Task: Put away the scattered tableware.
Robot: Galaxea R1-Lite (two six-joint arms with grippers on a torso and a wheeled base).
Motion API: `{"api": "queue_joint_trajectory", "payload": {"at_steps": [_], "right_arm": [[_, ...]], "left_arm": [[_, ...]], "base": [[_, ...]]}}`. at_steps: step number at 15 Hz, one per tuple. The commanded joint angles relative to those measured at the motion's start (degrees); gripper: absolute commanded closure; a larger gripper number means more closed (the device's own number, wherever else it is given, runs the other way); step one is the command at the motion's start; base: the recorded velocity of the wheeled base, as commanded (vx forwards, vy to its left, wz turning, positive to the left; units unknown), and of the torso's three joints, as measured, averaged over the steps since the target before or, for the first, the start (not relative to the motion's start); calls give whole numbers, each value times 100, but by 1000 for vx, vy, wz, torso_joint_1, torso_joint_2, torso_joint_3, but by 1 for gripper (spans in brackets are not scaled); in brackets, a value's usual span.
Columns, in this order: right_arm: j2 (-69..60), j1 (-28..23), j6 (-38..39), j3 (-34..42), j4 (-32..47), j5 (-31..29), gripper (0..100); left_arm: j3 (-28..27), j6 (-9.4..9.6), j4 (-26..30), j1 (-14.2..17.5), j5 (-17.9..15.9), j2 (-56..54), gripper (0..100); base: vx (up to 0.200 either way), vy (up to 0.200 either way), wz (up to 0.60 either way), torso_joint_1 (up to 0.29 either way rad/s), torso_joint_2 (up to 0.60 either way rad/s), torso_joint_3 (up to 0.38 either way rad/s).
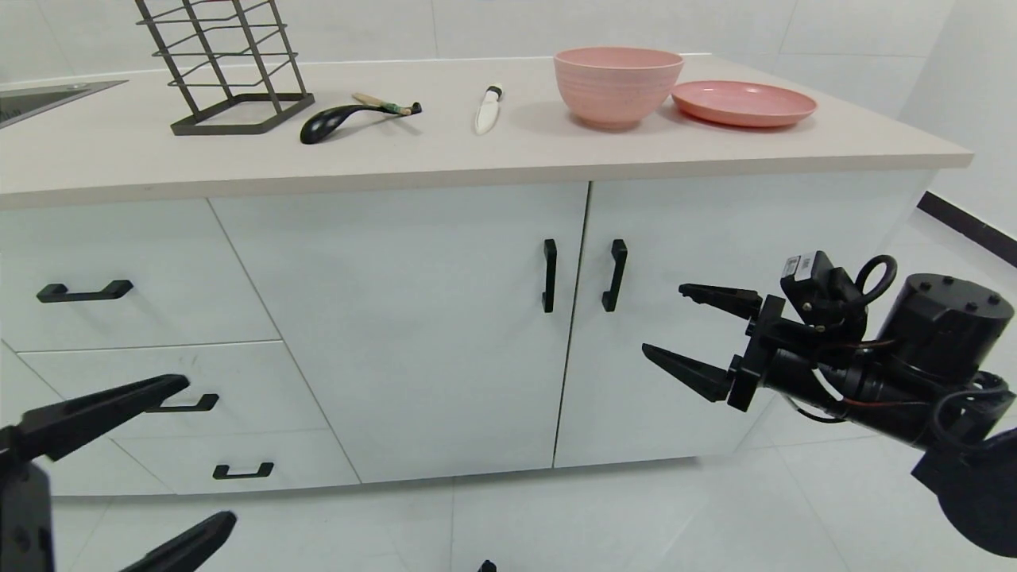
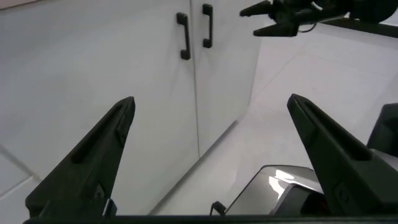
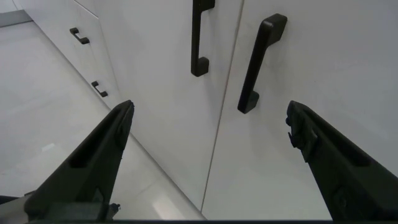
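Tableware lies along the tabletop across the upper part of the head view. A pink bowl stands right of centre, with a pink plate just beside it toward the right edge. A white knife lies near the middle. Left of it is a black spoon, with a wooden-handled utensil lying at its handle end. A black wire rack stands at the upper left, near the spoon. Below the tabletop, white cabinet doors carry two black handles at the frame's centre. The left gripper hangs at the lower left in front of the drawers, jaws released and holding nothing. The right gripper sits at the middle right, level with the door handles, jaws likewise spread wide and bare.
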Motion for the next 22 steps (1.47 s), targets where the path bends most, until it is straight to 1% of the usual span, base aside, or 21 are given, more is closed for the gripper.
{"api": "queue_joint_trajectory", "payload": {"at_steps": [1,2,4,5,7,8,9,10,11,12,13,14,15,16,17,21,22], "right_arm": [[63,25,-1,-64,-19,5,0],[99,25,-1,-116,-28,58,0],[160,25,-1,-169,-37,119,0],[178,25,-10,-169,-37,119,0],[195,25,-10,-178,-46,154,0],[195,25,-18,-204,-46,154,0],[195,25,-27,-310,-46,154,0],[213,25,-45,-362,-46,163,0],[292,25,-54,-468,-46,189,0],[345,25,-62,-521,-63,304,0],[406,25,-80,-547,-125,383,0],[494,25,-89,-565,-143,479,0],[556,25,-98,-591,-160,515,0],[661,34,-185,-661,-160,585,0],[705,34,-203,-758,-160,603,0],[670,34,-203,-714,-151,603,0],[679,16,-203,-732,-151,603,0]], "left_arm": [[16,107,-811,-250,-132,1507,0],[-1,98,-1005,-250,-150,1718,0],[-1,116,-1216,-277,-159,2105,0],[-37,116,-1330,-391,-176,2298,0],[-54,116,-1620,-663,-299,2623,0],[-54,125,-1936,-795,-343,2869,0],[-72,133,-2472,-1085,-343,3309,0],[-81,133,-2683,-1182,-343,3476,0],[-195,133,-3158,-1490,-466,3880,0],[-283,142,-3272,-1674,-756,3994,0],[-371,160,-3299,-1753,-941,4065,0],[-590,177,-3307,-1824,-1002,4232,0],[-740,213,-3307,-1824,-1002,4337,0],[-1065,213,-3307,-1806,-1002,4601,0],[-1267,213,-3307,-1797,-1002,4794,0],[-1812,204,-3299,-1859,-994,5453,0],[-2084,213,-3307,-1911,-994,5796,0]], "base": [[0,0,0,0,0,0],[0,0,0,0,0,0],[0,0,0,0,0,0],[0,0,0,0,0,0],[0,0,0,0,0,0],[0,0,0,0,0,0],[0,0,0,0,0,0],[0,0,0,0,0,0],[0,0,0,0,0,0],[0,0,0,0,0,0],[0,0,0,0,0,0],[0,0,0,0,0,0],[0,0,0,0,0,0],[0,0,0,0,0,0],[0,0,0,0,0,0],[0,0,0,0,0,0],[0,0,0,0,0,0]]}}
